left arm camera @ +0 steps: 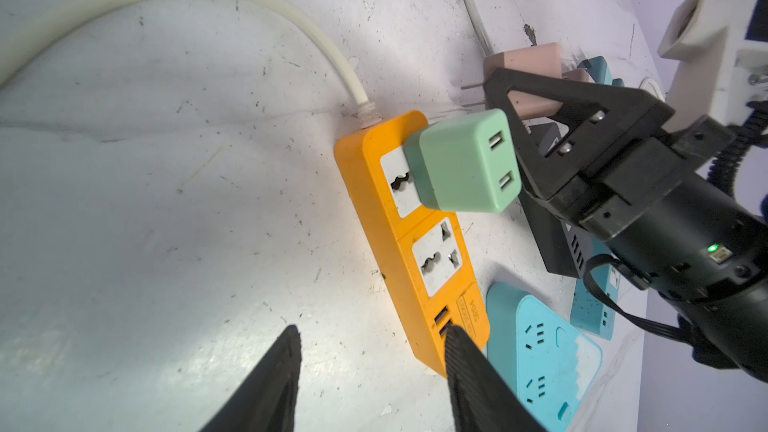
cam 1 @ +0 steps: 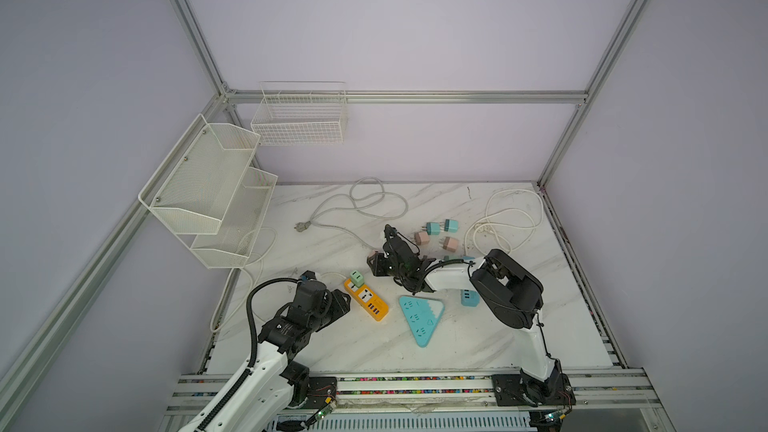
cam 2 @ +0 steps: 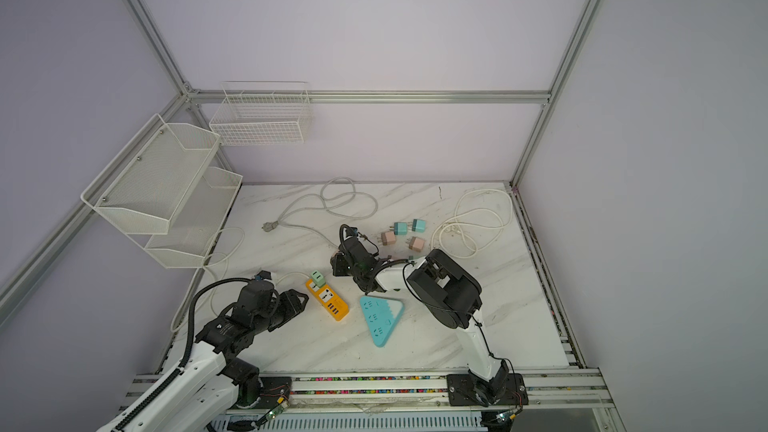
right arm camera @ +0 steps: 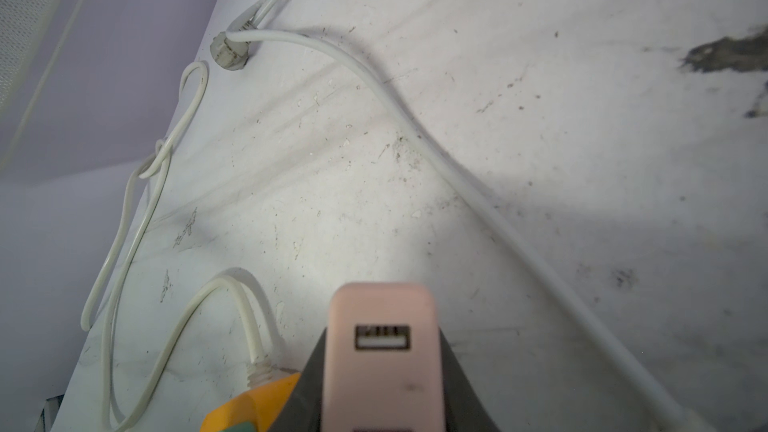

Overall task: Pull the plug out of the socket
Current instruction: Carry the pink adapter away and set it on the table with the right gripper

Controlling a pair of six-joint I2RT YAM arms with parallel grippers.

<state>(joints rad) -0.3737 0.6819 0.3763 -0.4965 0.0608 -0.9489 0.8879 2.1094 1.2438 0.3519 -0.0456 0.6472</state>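
The orange socket strip (cam 1: pixel 365 299) (cam 2: pixel 327 300) (left arm camera: pixel 415 243) lies flat on the marble table. A green plug (cam 1: pixel 356 278) (cam 2: pixel 318 278) (left arm camera: pixel 465 160) sits in its end socket, by the cord. My left gripper (cam 1: pixel 343 300) (cam 2: pixel 300 299) (left arm camera: pixel 372 336) is open at the strip's USB end. One finger (left arm camera: pixel 461 351) overlaps that end, and only bare table and a corner of the strip show between the fingers. Just beyond the strip's cord end, my right gripper (cam 1: pixel 376 261) (cam 2: pixel 337 263) (right arm camera: pixel 382 367) is shut on a pink plug (right arm camera: pixel 382 351) (left arm camera: pixel 536 76), which is held clear of any socket.
A teal triangular strip (cam 1: pixel 422 317) lies right of the orange one, with a blue cube socket (cam 1: pixel 469 297) behind the right arm. A dark strip (left arm camera: pixel 552 238) lies under the right gripper. Several loose pink and teal plugs (cam 1: pixel 440 234) and white cables (cam 1: pixel 374 201) lie farther back. Wire baskets (cam 1: pixel 208 189) hang on the left wall.
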